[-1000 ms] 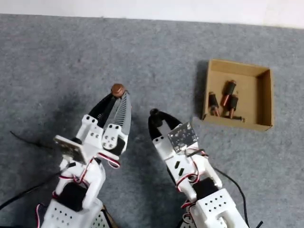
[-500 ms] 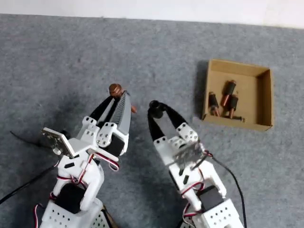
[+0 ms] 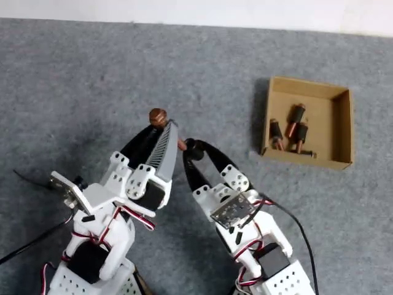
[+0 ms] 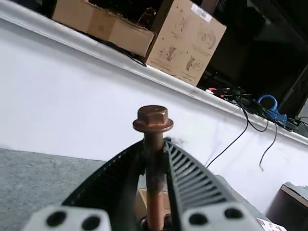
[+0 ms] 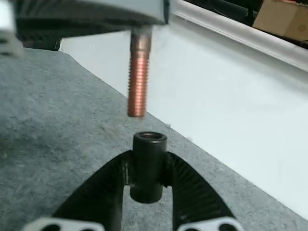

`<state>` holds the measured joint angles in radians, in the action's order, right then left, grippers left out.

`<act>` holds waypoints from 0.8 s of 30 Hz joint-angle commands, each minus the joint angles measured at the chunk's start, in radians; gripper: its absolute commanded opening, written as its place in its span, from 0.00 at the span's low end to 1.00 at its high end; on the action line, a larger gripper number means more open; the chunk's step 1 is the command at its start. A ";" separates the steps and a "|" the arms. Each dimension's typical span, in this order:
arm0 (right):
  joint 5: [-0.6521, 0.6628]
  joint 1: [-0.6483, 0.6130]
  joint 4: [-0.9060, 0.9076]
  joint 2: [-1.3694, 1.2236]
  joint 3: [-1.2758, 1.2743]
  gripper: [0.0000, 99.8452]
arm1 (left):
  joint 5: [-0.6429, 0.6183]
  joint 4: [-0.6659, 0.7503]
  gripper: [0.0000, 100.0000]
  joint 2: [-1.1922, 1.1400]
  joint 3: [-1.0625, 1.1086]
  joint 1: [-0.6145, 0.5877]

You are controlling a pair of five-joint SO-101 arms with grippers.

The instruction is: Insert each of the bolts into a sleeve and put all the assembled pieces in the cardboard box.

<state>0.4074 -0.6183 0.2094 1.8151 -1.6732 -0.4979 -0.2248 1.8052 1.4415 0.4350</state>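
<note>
Two arms stand side by side on the grey felt surface [image 3: 73, 80], each carrying one part. The left hand [image 3: 163, 125] is closed on one copper bolt [image 4: 153, 119]. Its hex flange head stands clear above the fingertips, and the shank runs down between the black finger and the ribbed grey one. The right hand [image 3: 194, 151] is clamped on one black sleeve [image 5: 148, 147], held upright with its open bore facing up.

In the right wrist view the bolt's threaded end hangs just above the sleeve's mouth with a small gap between them. It sits slightly to one side of the bore and is not yet inside it. From the high view the two hands meet tip to tip near the middle of the surface.

One open cardboard box [image 3: 305, 86] lies on the surface, well apart from the hands on the right arm's side. Inside it are three assembled pieces [image 3: 295, 119], each a black sleeve with copper showing at one end. A fourth small dark item [image 3: 306, 153] lies against the box's near wall, and I cannot tell what it is.
</note>
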 commanded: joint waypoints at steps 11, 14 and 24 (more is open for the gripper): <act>0.012 -0.010 0.007 0.019 -0.137 0.01 | -0.005 0.051 0.01 0.004 0.062 0.016; 0.012 -0.010 0.008 0.019 -0.137 0.01 | -0.002 0.130 0.01 0.004 0.113 0.016; 0.012 -0.012 0.008 0.019 -0.137 0.01 | -0.005 0.229 0.01 0.004 0.196 0.016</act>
<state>0.4089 -0.6168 0.2171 1.8136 -1.6732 -0.4979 -0.0130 1.8174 1.6364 0.4381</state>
